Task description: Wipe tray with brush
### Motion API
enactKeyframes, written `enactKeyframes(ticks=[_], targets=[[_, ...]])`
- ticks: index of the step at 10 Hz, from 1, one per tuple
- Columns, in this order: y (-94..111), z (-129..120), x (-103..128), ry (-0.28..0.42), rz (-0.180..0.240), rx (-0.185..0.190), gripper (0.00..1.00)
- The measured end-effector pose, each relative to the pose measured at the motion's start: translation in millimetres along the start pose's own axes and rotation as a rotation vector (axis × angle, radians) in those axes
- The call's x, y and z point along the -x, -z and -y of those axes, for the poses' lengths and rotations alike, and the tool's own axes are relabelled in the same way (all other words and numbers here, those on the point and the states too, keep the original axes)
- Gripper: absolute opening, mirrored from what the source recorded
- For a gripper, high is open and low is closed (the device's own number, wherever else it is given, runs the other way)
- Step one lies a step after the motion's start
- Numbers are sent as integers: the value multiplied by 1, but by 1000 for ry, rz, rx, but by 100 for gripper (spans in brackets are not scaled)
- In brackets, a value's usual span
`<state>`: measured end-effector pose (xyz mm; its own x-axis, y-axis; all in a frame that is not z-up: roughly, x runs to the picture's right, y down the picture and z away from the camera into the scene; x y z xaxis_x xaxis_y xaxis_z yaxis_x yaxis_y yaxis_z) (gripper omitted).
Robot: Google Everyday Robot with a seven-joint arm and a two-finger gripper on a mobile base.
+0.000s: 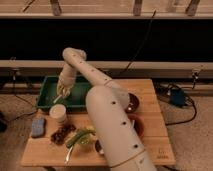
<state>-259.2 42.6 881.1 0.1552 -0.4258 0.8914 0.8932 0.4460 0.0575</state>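
Note:
A green tray (50,86) sits at the back left of the wooden table (150,135). My gripper (62,90) hangs over the tray's middle at the end of the white arm (107,110). A pale brush (57,98) slants down from the gripper, its lower end on the tray floor near the front wall. The gripper appears closed around the brush's upper end.
A white cup (58,113) stands just in front of the tray. A blue sponge (38,126) lies at the front left. Dark brown snacks (62,133), a green item (78,137) and dark bowls (134,103) lie around the arm. Cables and a blue box (177,96) are on the floor at the right.

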Motion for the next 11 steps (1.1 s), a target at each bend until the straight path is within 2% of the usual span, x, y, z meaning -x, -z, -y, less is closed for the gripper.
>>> enactKeyframes(ticks=[1, 3, 4, 6, 7, 9, 11], targets=[[-1, -6, 10, -3, -31, -3, 0], [-2, -16, 16, -23, -58, -11, 0], [4, -26, 12, -45, -69, -21, 0], [25, -54, -8, -108, -104, -72, 0], [33, -63, -16, -133, -122, -105, 0], [48, -68, -39, -188, -156, -233, 0], [44, -62, -46, -196, -137, -325, 0]])
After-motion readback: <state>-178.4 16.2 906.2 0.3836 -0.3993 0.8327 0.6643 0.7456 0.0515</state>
